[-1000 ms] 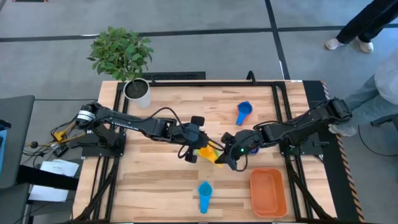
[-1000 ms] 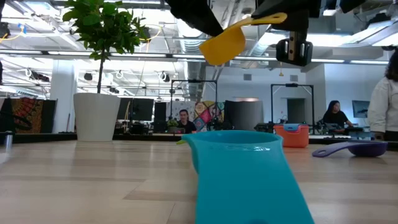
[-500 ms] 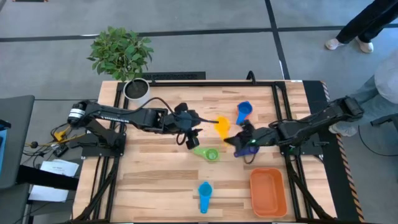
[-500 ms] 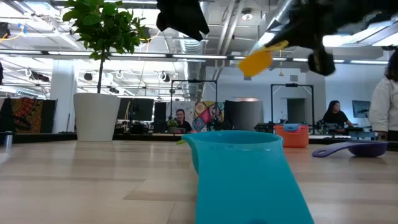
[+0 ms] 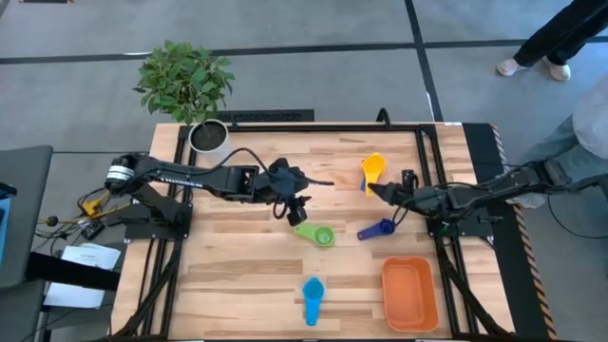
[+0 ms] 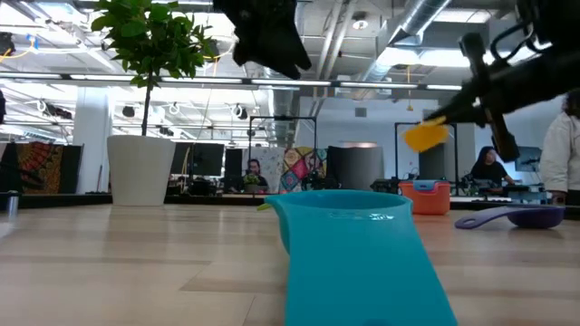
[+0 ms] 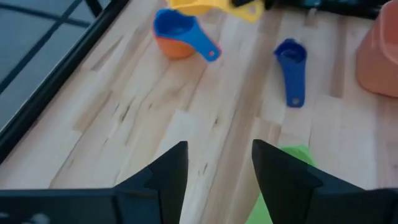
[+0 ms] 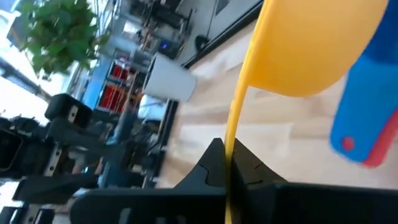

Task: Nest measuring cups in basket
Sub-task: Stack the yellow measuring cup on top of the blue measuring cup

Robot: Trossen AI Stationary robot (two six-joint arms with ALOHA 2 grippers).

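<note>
At the far-left corner of the pale, straight-grained wooden table (image 5: 247,275) stands a smooth white cylindrical pot (image 5: 209,140) holding 1 leafy green plant (image 5: 185,78).

The left gripper (image 5: 296,202) hangs above the middle of the table, its 2 dark, angular fingers (image 7: 168,171) spread apart with nothing between them. Just beside it on the wood lies the green cup (image 5: 316,234) — glossy plastic, round bowl, short flat handle. Nearer the front edge lies the light blue cup (image 5: 313,298), 1 broad scoop that fills the foreground of the low view.

To the right, the dark blue cup (image 5: 377,229) rests flat on the table, a small bowl on a long narrow handle. Behind it the yellow cup (image 5: 372,169) is lifted clear of the surface, its thin flat handle pinched in the right gripper (image 5: 379,189), whose fingers are pressed onto it. From the left wrist view, a blue cup (image 7: 177,28) sits nested in an orange cup (image 7: 174,50) on the wood under the yellow one.

That makes 6 cups in sight, 1 of each colour, all smooth plastic. The basket (image 5: 410,292) — 1 shallow orange tray with rounded corners and a matte inner floor — sits at the front-right corner, well apart from the yellow cup, and holds no cup.
</note>
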